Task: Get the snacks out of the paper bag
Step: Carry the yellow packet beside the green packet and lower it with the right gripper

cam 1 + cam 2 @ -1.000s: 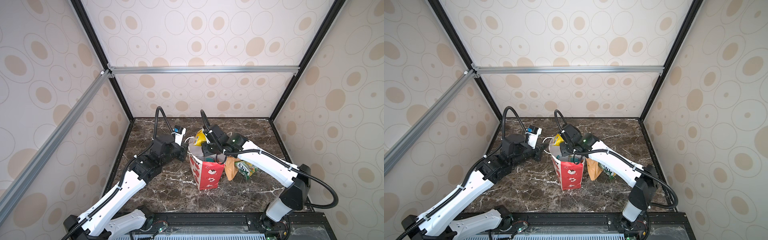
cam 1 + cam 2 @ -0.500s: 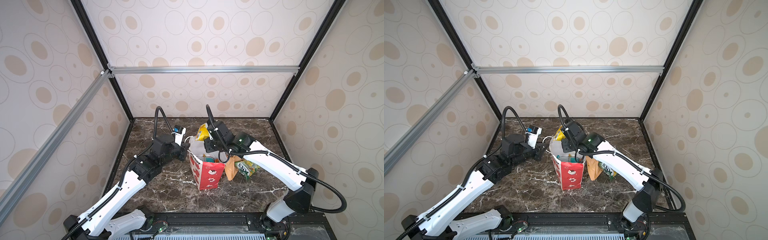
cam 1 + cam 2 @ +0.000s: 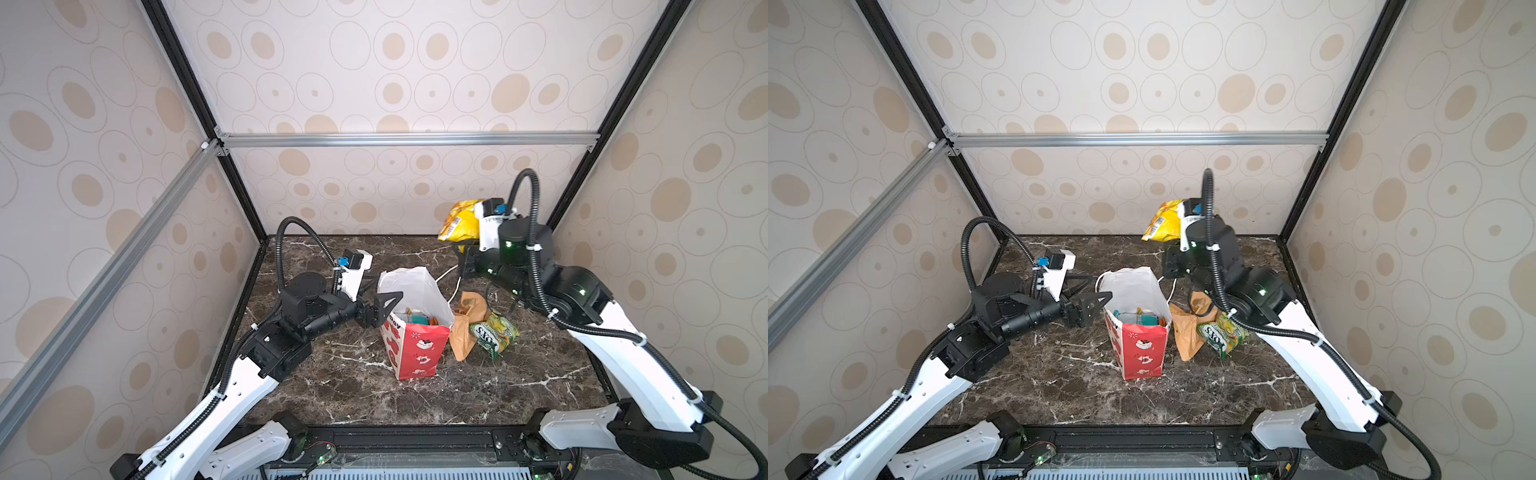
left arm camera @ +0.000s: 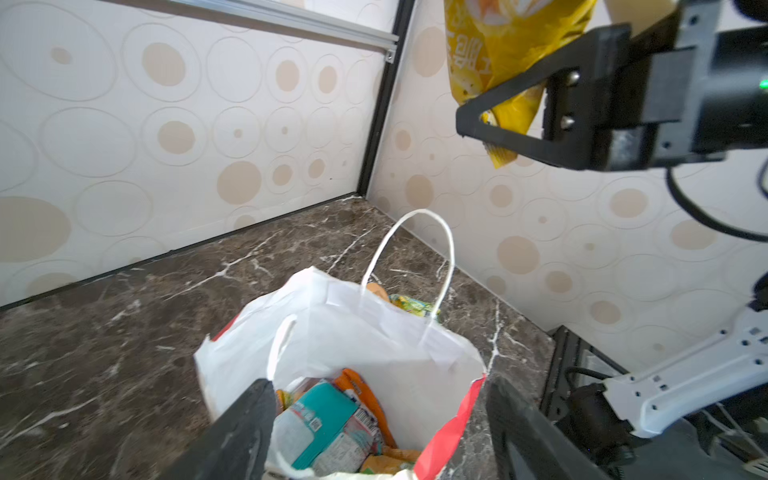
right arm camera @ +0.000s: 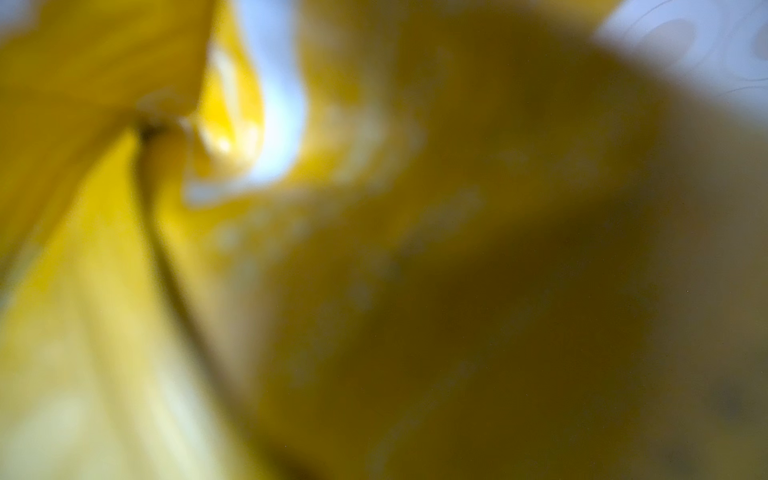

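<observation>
Hanging in the clenched right fingers point(image 4: 519, 143), the yellow packet point(image 3: 459, 220) is out; tan pouch point(image 3: 461, 336) and green packet point(image 3: 494, 334) lie on the surface point(image 3: 332, 395); teal packet point(image 4: 320, 415) and others wait in the paper bag point(image 3: 415, 353); left fingers point(image 4: 245, 432) gape.

The paper bag point(image 3: 415, 353) shows smooth printed red paper outside with a faint sheen, plain matt white paper inside, and handles point(image 4: 416, 212) of soft white cord. Now the yellow packet point(image 3: 459, 220): glossy, crinkly film catching the light. The tan kraft pouch point(image 3: 462, 336) is dull creased paper (no shine at all), the green FOX'S packet point(image 3: 494, 332) slick and shiny, the teal packet point(image 4: 328, 409) glossy too. The table point(image 3: 374, 395) is polished dark marble with white veins, and the rail point(image 3: 407, 139) is brushed metal
</observation>
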Available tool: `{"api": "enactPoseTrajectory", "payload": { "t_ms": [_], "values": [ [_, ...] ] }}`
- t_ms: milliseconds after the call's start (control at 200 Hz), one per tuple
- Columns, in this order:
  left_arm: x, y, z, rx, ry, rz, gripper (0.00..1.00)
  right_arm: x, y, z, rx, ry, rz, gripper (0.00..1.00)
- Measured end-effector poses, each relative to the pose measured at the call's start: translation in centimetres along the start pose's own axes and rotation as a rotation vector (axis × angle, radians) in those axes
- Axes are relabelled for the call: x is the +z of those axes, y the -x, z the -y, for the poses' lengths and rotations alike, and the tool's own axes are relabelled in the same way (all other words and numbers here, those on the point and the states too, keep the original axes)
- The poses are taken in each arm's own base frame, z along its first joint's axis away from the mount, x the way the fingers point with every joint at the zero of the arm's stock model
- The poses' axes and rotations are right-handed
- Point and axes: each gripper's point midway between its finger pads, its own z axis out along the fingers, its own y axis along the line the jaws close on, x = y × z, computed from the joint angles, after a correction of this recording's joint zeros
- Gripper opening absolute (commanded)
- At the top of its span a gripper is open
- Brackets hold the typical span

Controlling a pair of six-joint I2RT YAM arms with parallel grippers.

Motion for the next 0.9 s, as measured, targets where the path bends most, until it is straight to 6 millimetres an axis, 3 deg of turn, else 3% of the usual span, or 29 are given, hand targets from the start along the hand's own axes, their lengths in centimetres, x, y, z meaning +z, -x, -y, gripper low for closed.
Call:
{"api": "enactPoseTrajectory", "payload": {
  "t_ms": [75, 170, 255, 375, 510, 640, 760, 895],
  "values": [
    [0.3, -0.1, 1.3, 0.005, -0.049, -0.006, 0.89, -1.2, 0.8, 2.4, 0.028, -0.052, 0.044, 0.0],
    [0.8, -0.9, 3.4, 0.027, -0.117, -0.037, 0.93, -2.5, 0.5, 5.4, 0.064, -0.12, 0.07, 0.0],
    [1.4, -1.4, 5.4, 0.054, -0.169, -0.063, 0.95, -3.2, -0.9, 8.1, 0.104, -0.181, 0.069, 0.0],
    [2.2, -2.1, 8.0, 0.114, -0.215, -0.099, 0.96, -3.0, -4.5, 11.4, 0.163, -0.26, 0.014, 0.0],
    [3.1, -3.1, 9.3, 0.185, -0.204, -0.134, 0.97, -0.9, -11.3, 13.2, 0.21, -0.3, -0.147, 0.0],
    [3.5, -4.1, 8.6, 0.235, -0.149, -0.165, 0.98, 1.1, -20.1, 14.4, 0.267, -0.316, -0.357, 0.0],
    [3.6, -4.2, 7.6, 0.265, -0.092, -0.18, 0.98, 1.7, -28.2, 15.2, 0.322, -0.336, -0.567, 0.0],
    [3.5, -3.8, 7.1, 0.28, -0.06, -0.171, 0.98, 1.7, -33.8, 15.4, 0.357, -0.345, -0.739, 0.01]
  ]
}}
